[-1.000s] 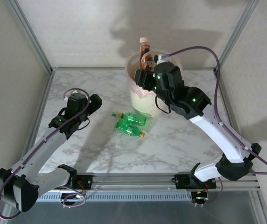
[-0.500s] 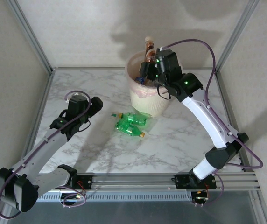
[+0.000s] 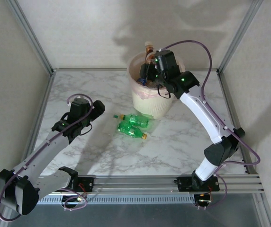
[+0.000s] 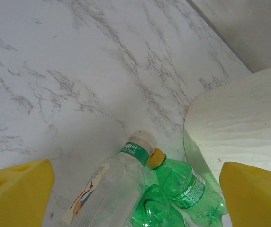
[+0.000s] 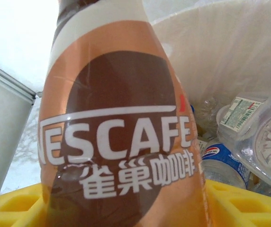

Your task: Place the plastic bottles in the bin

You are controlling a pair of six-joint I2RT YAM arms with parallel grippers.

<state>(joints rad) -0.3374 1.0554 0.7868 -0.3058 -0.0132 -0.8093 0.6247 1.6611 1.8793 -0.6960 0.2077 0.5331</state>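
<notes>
The pale bin (image 3: 147, 103) stands at the back middle of the marble table. My right gripper (image 3: 148, 71) hangs over its mouth, opening around an upright brown-and-orange Nescafe bottle (image 5: 121, 142); its cap (image 3: 149, 46) pokes above the rim. Inside the bin lie a blue-labelled bottle (image 5: 223, 155) and a clear crushed one (image 5: 263, 137). Green bottles (image 3: 133, 125) lie on the table in front of the bin. My left gripper (image 3: 94, 109) is open, left of them. In the left wrist view a clear bottle (image 4: 109, 189) and a green Sprite bottle (image 4: 190, 189) lie between the yellow pads (image 4: 12, 194).
Metal frame posts and pale walls close in the table at the back and sides. A rail (image 3: 135, 182) runs along the near edge by both arm bases. The bin's wall (image 4: 239, 123) stands close to the right of the table bottles.
The right arm has stretched further back and carried the Nescafe bottle from the bin's front edge to over its mouth, lower now. The left arm has barely moved.
</notes>
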